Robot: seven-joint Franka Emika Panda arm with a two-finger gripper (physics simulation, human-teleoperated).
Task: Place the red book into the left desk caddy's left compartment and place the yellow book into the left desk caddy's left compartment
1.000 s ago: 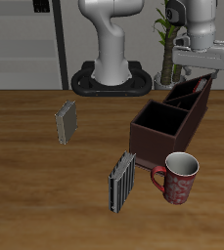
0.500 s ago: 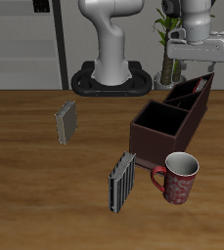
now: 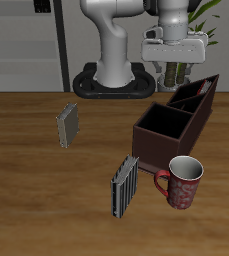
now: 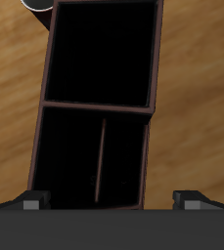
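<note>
The red book (image 3: 190, 99) shows only as a dark red edge leaning inside the left desk caddy (image 3: 209, 93), which has a tall slanted wall; I cannot tell which compartment it is in. Far from the caddy, the yellow book (image 3: 67, 124), small and grey, stands upright on the table. My gripper (image 3: 174, 72) hangs open and empty, high above the table and farther back than the caddy. In the wrist view the gripper (image 4: 112, 200) has its fingers wide apart, looking down into the caddy (image 4: 148, 59).
The boxier dark brown part is the front compartment of the left desk caddy. A red patterned mug (image 3: 183, 182) sits at its near end. A larger grey striped book (image 3: 124, 185) stands beside the mug. A potted plant (image 3: 169, 60) stands at the back.
My gripper has moved from above the left desk caddy sideways toward the table's middle, staying high and open. Nothing on the table has moved.
</note>
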